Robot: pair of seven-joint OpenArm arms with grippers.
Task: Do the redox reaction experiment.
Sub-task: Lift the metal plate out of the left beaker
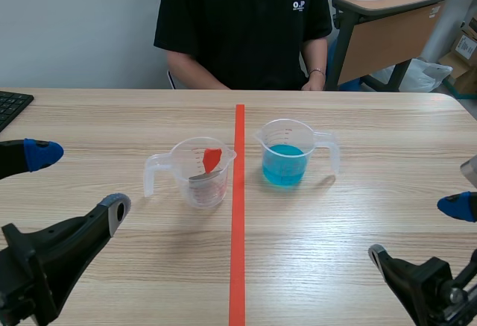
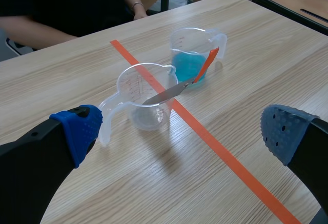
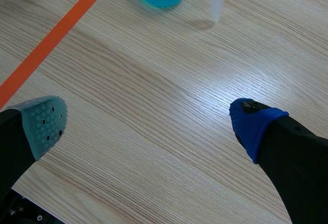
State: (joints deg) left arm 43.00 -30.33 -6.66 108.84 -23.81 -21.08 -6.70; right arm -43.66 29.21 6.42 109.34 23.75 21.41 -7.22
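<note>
Left gripper (image 2: 179, 134) hanging with fingers spread, right gripper (image 3: 151, 124) likewise spread, clear cup (image 1: 195, 186) holding a red-handled metal tool (image 1: 212, 160), cup of blue liquid (image 1: 286, 156) standing beside it.

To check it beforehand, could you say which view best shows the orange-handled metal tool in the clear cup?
The left wrist view: the orange-handled metal tool shows full length, leaning over the rim of the clear plastic measuring cup. The scene view shows it foreshortened; the right wrist view misses it.
</note>
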